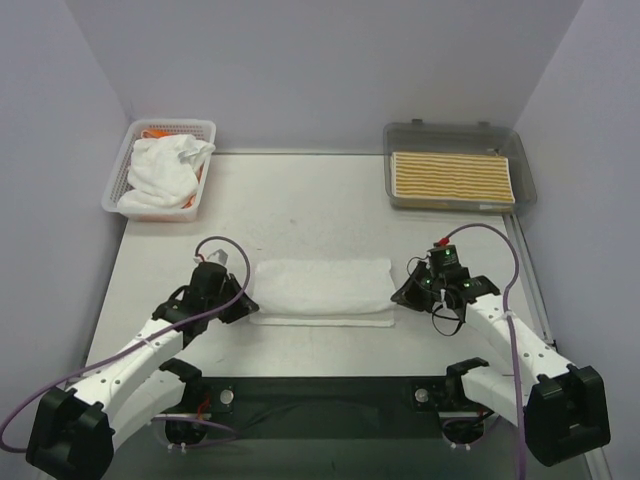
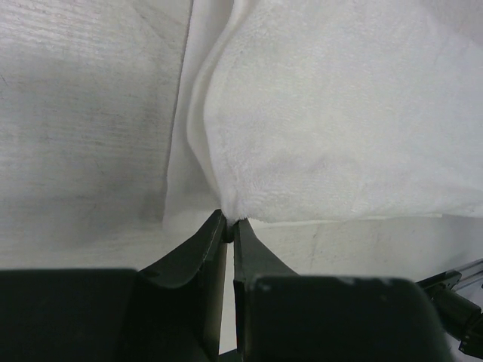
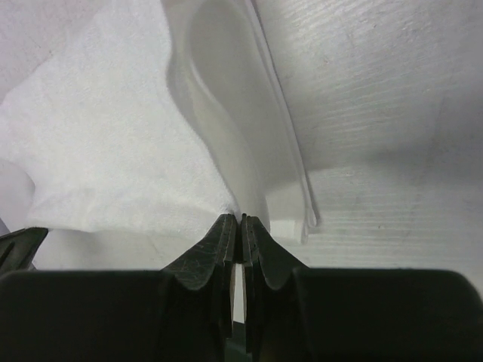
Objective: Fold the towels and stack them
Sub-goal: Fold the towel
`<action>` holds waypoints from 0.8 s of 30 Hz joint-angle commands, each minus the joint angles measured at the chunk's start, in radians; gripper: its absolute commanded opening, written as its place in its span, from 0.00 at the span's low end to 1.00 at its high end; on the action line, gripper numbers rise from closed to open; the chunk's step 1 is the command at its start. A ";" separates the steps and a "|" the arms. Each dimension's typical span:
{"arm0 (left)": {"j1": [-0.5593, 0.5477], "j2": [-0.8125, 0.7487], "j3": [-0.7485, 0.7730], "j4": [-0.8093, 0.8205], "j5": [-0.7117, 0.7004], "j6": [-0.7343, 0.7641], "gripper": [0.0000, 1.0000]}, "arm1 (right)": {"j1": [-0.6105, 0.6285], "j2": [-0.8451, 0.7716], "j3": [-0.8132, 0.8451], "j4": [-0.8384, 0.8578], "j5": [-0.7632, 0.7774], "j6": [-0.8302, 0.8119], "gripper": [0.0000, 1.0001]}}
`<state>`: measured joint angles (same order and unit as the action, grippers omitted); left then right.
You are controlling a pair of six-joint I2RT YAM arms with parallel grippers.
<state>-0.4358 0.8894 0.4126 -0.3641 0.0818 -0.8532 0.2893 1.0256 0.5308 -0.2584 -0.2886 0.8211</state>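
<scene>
Looking down from the top view, a white towel [image 1: 320, 288] lies at the middle of the table [image 1: 300, 210], already doubled into a band whose long axis runs left to right. The left hand [image 1: 240, 298] sits at its left end and the right hand [image 1: 403, 292] at its right end, so each arm is nearest its own end and the cloth stretches inward between them. At the far left a basket [image 1: 112, 190] holds crumpled white towels [image 1: 165, 170] with a bit of orange cloth [image 1: 157, 133] showing. At the far right a tray [image 1: 450, 128] holds a flat, folded striped towel [image 1: 452, 178].

From the left wrist, the left hand [image 2: 229, 224] pinches a corner of the towel's upper layer [image 2: 324, 113].

From the right wrist, the right hand [image 3: 240, 220] is pressed together on the raised edge of the white towel [image 3: 113, 151], with lower layers lying flat beside it. The next fold probably needs both ends carried together.
</scene>
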 commanded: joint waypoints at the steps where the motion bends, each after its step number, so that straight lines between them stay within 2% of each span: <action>1: 0.002 -0.018 0.029 -0.030 -0.011 0.013 0.07 | 0.011 -0.021 0.002 -0.079 0.017 0.012 0.00; 7: 0.003 0.025 -0.037 0.002 0.021 -0.003 0.07 | 0.011 0.059 -0.066 -0.068 0.029 0.009 0.00; 10: 0.005 0.048 -0.044 0.011 0.022 -0.006 0.08 | 0.011 0.111 -0.075 -0.048 0.019 0.009 0.03; 12: 0.006 0.063 -0.038 0.014 0.027 -0.004 0.16 | 0.011 0.129 -0.071 -0.041 0.011 0.000 0.08; 13: 0.006 0.063 -0.035 0.010 0.029 0.000 0.23 | 0.011 0.129 -0.065 -0.041 0.005 -0.003 0.16; 14: 0.006 0.062 -0.032 0.005 0.027 0.002 0.37 | 0.011 0.122 -0.061 -0.044 0.003 -0.016 0.22; 15: 0.006 0.050 -0.026 -0.010 0.027 0.006 0.41 | 0.013 0.091 -0.055 -0.050 0.002 -0.023 0.28; 16: 0.006 0.039 -0.009 -0.024 0.023 0.020 0.48 | 0.013 0.071 -0.045 -0.057 0.006 -0.031 0.38; 17: 0.006 0.028 0.003 -0.039 0.013 0.026 0.58 | 0.013 0.048 -0.022 -0.083 0.014 -0.036 0.42; 19: 0.006 -0.009 0.055 -0.087 0.000 0.054 0.65 | 0.013 -0.020 0.014 -0.107 0.020 -0.059 0.51; 21: 0.006 -0.038 0.100 -0.114 -0.019 0.069 0.72 | 0.014 -0.054 0.072 -0.119 0.022 -0.065 0.53; 24: 0.006 -0.040 0.187 -0.124 -0.027 0.082 0.76 | 0.020 -0.056 0.154 -0.099 0.005 -0.069 0.53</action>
<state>-0.4347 0.8700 0.4835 -0.4725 0.0841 -0.8089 0.2970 0.9806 0.5816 -0.3435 -0.2855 0.7761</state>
